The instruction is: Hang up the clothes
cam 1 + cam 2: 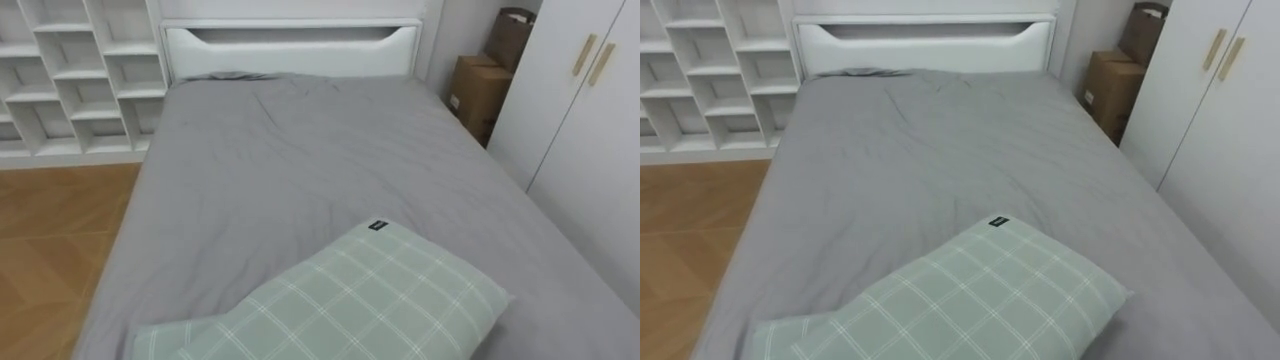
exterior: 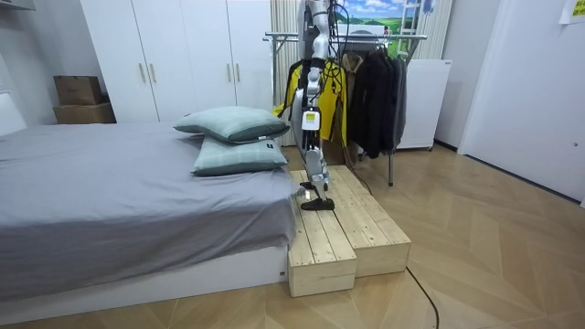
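Clothes [image 2: 373, 87] hung full-length on the rack [image 2: 402, 37] behind the left hand [image 2: 308, 119], which dangled at the robot's side, its grip impossible to tell, while the robot faced the bed [image 1: 300, 170].

Yellow and dark clothes [image 2: 373, 91] on rack [image 2: 407, 37]

You have open bed [image 1: 300, 170] across the middle and top of the frame; the checked pillow [image 1: 370, 300] blocks the lower centre, and the wardrobe [image 1: 590, 120] closes the right edge.
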Robot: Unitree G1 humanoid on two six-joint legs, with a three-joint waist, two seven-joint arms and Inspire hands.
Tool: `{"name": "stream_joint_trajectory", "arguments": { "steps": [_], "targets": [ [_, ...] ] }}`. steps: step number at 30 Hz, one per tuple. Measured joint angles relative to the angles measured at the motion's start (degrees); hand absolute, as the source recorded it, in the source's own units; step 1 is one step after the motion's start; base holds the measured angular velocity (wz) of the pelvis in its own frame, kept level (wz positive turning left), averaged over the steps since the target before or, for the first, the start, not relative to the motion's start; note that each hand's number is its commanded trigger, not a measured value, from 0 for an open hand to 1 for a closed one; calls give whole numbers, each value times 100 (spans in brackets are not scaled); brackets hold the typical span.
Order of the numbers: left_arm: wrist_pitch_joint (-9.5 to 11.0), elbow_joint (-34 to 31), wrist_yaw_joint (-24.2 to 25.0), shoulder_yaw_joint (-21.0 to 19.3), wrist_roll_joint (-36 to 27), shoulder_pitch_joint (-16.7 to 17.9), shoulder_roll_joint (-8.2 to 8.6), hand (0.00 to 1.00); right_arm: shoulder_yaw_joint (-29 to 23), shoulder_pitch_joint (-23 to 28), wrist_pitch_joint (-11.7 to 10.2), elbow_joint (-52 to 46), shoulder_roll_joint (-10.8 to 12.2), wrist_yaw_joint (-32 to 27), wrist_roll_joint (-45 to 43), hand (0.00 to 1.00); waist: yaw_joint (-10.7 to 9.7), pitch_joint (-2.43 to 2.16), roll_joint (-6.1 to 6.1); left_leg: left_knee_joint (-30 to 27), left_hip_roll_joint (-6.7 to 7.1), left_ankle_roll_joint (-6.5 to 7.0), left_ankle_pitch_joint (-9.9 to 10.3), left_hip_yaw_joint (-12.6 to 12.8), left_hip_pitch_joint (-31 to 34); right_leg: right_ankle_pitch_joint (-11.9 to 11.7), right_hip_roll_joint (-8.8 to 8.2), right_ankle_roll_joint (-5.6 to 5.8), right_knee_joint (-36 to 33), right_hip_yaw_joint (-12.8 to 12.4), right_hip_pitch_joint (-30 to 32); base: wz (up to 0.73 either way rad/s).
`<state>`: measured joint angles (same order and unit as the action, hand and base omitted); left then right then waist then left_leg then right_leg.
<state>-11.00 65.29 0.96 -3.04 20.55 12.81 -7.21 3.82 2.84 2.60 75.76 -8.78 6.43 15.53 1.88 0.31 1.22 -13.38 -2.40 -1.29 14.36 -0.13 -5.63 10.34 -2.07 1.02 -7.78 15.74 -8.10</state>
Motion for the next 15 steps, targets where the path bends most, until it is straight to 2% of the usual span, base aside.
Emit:
{"name": "stream_joint_trajectory", "arguments": {
  "steps": [7, 15],
  "targets": [
    [-52, -1, 136, 1, 1, -7, -1, 0, 1, -1, 1, 0, -2, 2, 0, 0, -5, -15, -26, -1, 0, 0, 0, 0, 0, 0, 0, 0, -1, 0, -4, 0],
    [-126, -5, 236, 3, 2, -7, -1, 0, 1, 5, 16, -22, -2, 5, -7, 0, -5, -7, -20, -5, -1, 0, 0, -1, -2, 0, 0, 0, -4, 0, -8, 0]
  ]
}}
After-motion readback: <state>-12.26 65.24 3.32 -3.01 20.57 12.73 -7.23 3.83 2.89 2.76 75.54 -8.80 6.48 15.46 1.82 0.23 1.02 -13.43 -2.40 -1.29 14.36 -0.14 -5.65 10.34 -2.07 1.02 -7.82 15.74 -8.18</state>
